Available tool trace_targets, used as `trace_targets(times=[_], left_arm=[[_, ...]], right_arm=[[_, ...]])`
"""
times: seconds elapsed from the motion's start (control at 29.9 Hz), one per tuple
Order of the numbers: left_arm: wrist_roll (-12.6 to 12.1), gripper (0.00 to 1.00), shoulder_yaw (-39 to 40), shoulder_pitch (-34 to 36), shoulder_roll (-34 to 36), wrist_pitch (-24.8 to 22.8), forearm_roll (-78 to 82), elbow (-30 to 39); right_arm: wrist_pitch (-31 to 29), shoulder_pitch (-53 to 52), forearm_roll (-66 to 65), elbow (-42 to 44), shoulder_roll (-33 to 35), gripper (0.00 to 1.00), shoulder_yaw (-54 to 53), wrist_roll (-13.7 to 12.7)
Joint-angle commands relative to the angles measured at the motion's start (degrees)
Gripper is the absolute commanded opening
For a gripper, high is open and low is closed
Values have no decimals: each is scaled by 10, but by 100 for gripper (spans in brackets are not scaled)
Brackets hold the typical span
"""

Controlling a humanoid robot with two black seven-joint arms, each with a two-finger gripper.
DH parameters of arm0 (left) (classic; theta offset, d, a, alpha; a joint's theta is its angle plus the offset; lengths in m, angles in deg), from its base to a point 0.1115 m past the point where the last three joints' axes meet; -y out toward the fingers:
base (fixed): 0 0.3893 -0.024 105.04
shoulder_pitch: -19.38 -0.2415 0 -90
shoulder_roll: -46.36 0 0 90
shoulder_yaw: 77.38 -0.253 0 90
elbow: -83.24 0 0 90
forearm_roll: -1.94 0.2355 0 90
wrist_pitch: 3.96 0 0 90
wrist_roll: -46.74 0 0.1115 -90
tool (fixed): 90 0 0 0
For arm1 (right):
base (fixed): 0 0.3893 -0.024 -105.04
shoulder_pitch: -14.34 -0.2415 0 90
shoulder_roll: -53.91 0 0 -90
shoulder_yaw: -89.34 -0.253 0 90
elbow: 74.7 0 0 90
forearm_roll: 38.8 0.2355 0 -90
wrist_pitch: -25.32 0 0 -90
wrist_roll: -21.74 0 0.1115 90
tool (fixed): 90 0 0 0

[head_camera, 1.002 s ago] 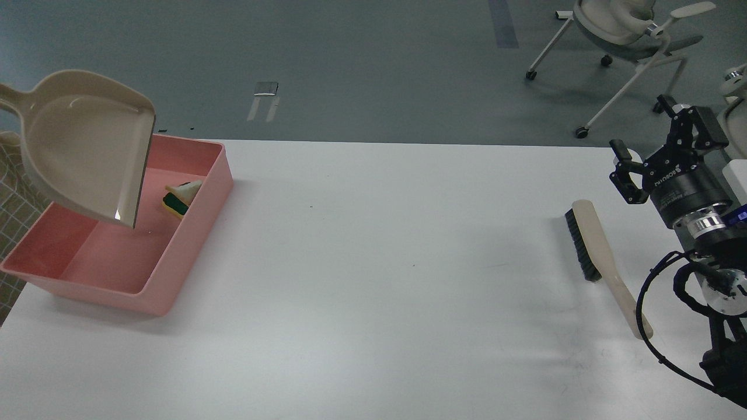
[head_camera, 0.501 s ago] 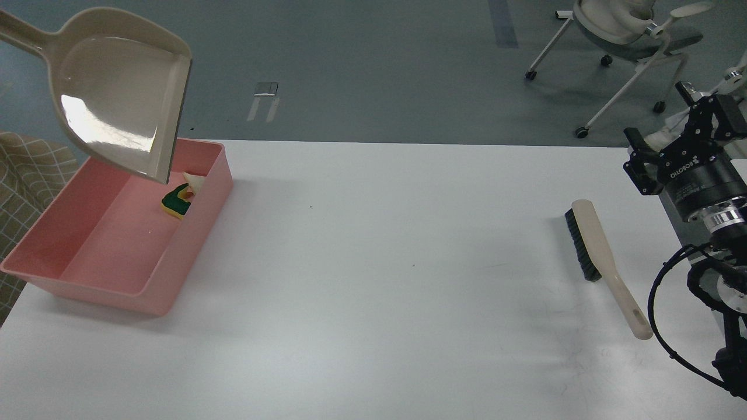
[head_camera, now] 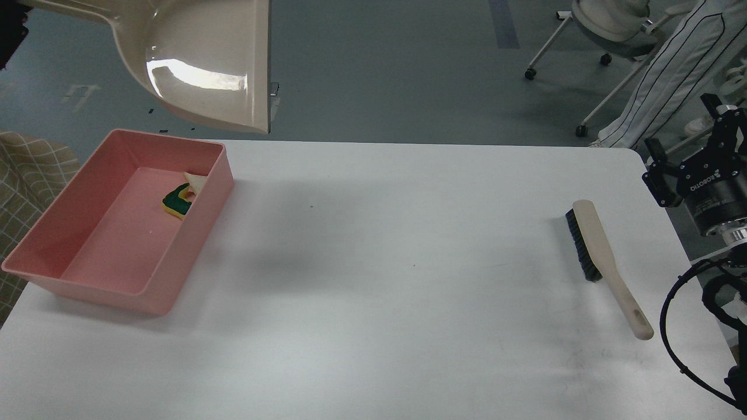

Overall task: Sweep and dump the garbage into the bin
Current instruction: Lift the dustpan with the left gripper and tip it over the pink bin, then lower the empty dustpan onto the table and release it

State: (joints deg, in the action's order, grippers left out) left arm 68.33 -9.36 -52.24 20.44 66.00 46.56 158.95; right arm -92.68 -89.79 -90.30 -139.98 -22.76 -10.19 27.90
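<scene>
The garbage lies inside the pink bin (head_camera: 175, 274) near its far right corner: a yellow sponge piece with a dark green top (head_camera: 175, 202) and a pale off-white strip (head_camera: 194, 181) leaning on it. The beige dustpan (head_camera: 204, 52) hangs in the air above and beyond the bin's far edge, tilted, with nothing visible inside. Its handle runs to my left gripper (head_camera: 9, 29), a dark patch at the top left corner that is mostly cut off. My right gripper (head_camera: 680, 123) is open and empty past the table's right edge. The beige brush (head_camera: 604, 256) lies on the table to its left.
The white table (head_camera: 379, 291) ends just right of the brush. A person's leg in white striped trousers (head_camera: 671, 76) stands at the far right by an office chair (head_camera: 613, 23). A checked cloth (head_camera: 29, 175) lies left of the bin.
The dustpan has risen and swung right, off the bin. My right gripper has drawn back to the right, away from the brush. A person's leg has come into view at the top right.
</scene>
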Motion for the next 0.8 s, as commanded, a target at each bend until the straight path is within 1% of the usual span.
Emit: trace_targets(times=[0.0,0.07,0.1,0.17,0.2,0.23,0.3,0.37,0.5,0.6,0.67,0.77], left_arm=[[-22,16,-3,2,-60,5,7,1],[-42,16,-7,5,-111,14,9,-6],[-62,16,-16,13,-144,19,10,-8],[-79,16,-35,23,-171,25,10,-8],[-87,16,-59,30,-191,36,11,-10],[-87,16,-72,34,-199,45,12,-12],[-87,16,-137,49,-242,86,16,-14],[-87,16,-182,62,-280,114,18,-14],[-88,16,-237,74,-337,148,25,-14],[-91,16,-258,69,-383,162,73,-15],[-92,16,-271,68,-395,165,93,-20],[-90,16,-292,65,-412,177,103,-60]], right_arm=[[0,2,0,1,3,100,-3,0],[0,4,0,1,3,100,-3,0],[0,7,0,1,3,100,-3,0],[0,9,0,1,3,100,-3,0],[0,10,0,1,3,100,-3,0],[0,11,0,1,3,100,-3,0],[0,11,0,2,3,100,-3,0],[0,11,0,3,2,100,-4,0],[0,9,0,3,-1,100,-4,0],[0,8,0,5,-1,100,-4,0],[0,8,0,6,-1,100,-4,0],[0,9,0,6,-1,100,-4,0]])
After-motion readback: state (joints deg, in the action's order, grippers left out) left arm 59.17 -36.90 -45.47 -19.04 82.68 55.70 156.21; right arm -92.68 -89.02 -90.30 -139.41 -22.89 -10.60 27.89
